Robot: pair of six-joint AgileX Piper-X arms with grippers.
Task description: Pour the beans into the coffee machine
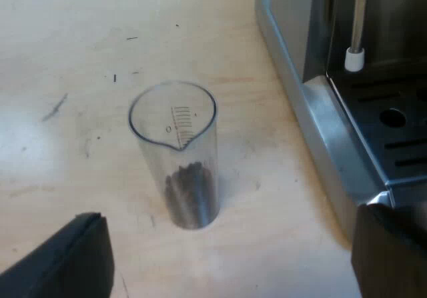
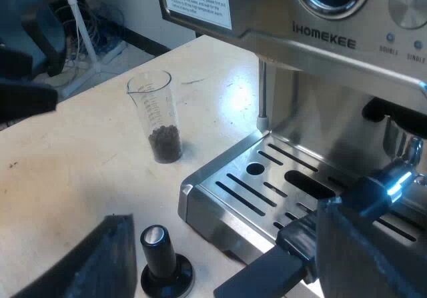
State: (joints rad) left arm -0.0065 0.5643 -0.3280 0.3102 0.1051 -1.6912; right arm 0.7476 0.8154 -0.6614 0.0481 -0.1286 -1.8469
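A clear measuring glass (image 1: 177,155) stands upright on the pale wooden table, with dark coffee beans (image 1: 190,188) in its bottom. My left gripper (image 1: 230,245) is open, its two black fingers spread wide just short of the glass, which they do not touch. From the right wrist the same glass (image 2: 157,115) stands off the corner of the espresso machine's drip tray (image 2: 267,178). My right gripper (image 2: 227,245) is open and holds nothing, low at the tray's near corner.
A tamper with a black knob (image 2: 160,258) stands on the table close to one right finger. The metal holder's dark handle (image 2: 293,245) juts out over the tray. A steam wand (image 2: 262,91) hangs beside the tray. The machine's steel side (image 1: 320,125) is near the glass.
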